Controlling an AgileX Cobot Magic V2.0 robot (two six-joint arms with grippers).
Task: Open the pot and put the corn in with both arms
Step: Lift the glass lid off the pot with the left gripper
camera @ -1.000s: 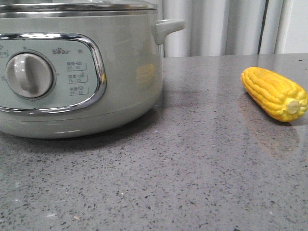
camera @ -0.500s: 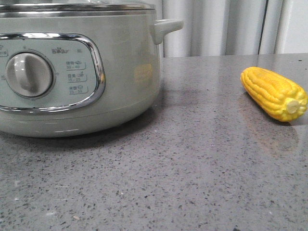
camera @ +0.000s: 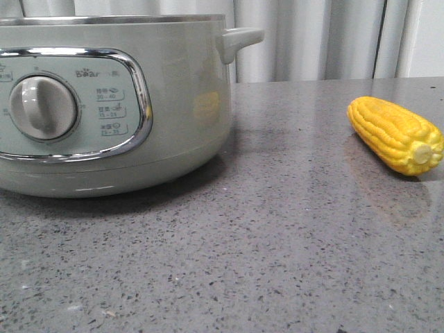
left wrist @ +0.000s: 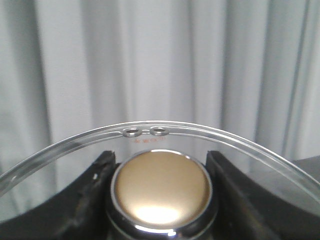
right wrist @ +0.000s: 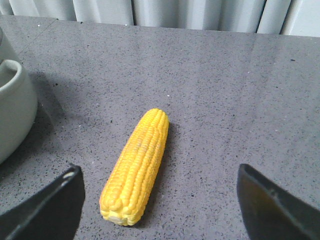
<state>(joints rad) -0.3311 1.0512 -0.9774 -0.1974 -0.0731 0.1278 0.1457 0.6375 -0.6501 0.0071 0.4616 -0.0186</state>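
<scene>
The pale green pot (camera: pixel 180 104) stands at the left of the front view with no lid on its steel rim (camera: pixel 139 19). Neither gripper shows in that view. My left gripper (left wrist: pixel 161 166) is shut on the gold knob (left wrist: pixel 160 187) of the glass lid (left wrist: pixel 225 137), which is held up in front of the curtain. The yellow corn (camera: pixel 397 134) lies on the counter at the right, its pale stub end toward the camera. In the right wrist view my right gripper (right wrist: pixel 159 172) is open above the corn (right wrist: pixel 137 162), its fingers wide on either side and not touching it.
The grey speckled counter (camera: pixel 277 243) runs from the pot to the corn. The pot's side handle (camera: pixel 239 38) sticks out to the right. In the right wrist view the pot's edge (right wrist: pixel 12 110) is near the corn. White curtains (camera: pixel 312 38) hang behind.
The lid that sat on the pot's rim has risen out of the front view, leaving the rim bare. The corn has not moved.
</scene>
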